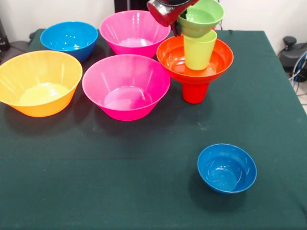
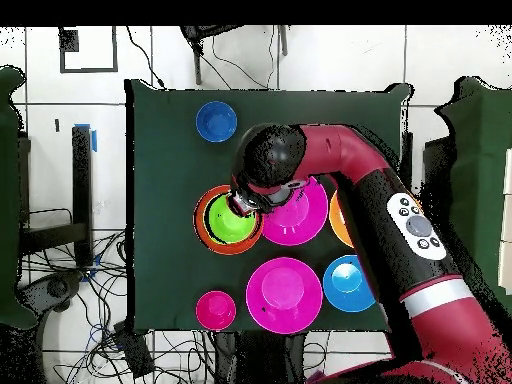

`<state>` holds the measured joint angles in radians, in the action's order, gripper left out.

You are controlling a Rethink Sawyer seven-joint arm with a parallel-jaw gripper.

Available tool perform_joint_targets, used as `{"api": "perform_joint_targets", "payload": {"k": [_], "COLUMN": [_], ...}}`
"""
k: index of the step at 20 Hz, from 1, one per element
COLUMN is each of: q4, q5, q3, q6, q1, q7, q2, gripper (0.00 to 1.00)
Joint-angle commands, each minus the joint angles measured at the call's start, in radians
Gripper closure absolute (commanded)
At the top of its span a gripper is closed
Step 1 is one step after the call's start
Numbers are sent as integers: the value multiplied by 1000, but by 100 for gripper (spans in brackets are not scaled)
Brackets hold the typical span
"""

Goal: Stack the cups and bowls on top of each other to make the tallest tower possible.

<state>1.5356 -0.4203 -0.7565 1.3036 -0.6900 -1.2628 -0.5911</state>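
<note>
The tower stands at the table's back right: a red cup (image 1: pixel 195 92) at the base, a wide red-orange bowl (image 1: pixel 221 56) (image 2: pixel 203 228) resting on it, and a lime-green cup (image 1: pixel 200 50) standing inside that bowl. A small green bowl (image 1: pixel 202 17) (image 2: pixel 230 222) sits tilted on the green cup's mouth. My gripper (image 1: pixel 175 28) (image 2: pixel 240 206) comes down from above and is shut on this bowl's left rim. The small blue bowl (image 1: pixel 226 167) (image 2: pixel 216 120) lies alone near the front right.
Two big pink bowls (image 1: pixel 125 86) (image 1: pixel 134 32) sit left of the tower, with a yellow-orange bowl (image 1: pixel 38 82) and a mid-sized blue bowl (image 1: pixel 69 39) further left. Overhead, a small pink bowl (image 2: pixel 216 309) lies beside the near pink bowl (image 2: pixel 284 293).
</note>
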Motion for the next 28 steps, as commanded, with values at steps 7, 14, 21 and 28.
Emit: {"api": "perform_joint_targets", "payload": {"k": [7, 14, 21, 28], "q4": [89, 80, 83, 98], "q5": [-24, -26, -22, -21], "q3": [9, 5, -2, -12], "q6": [27, 17, -3, -43], "q1": [3, 2, -2, -4], "q7": [100, 107, 110, 112], "q2": [15, 33, 42, 60], "gripper": [100, 100, 100, 100]}}
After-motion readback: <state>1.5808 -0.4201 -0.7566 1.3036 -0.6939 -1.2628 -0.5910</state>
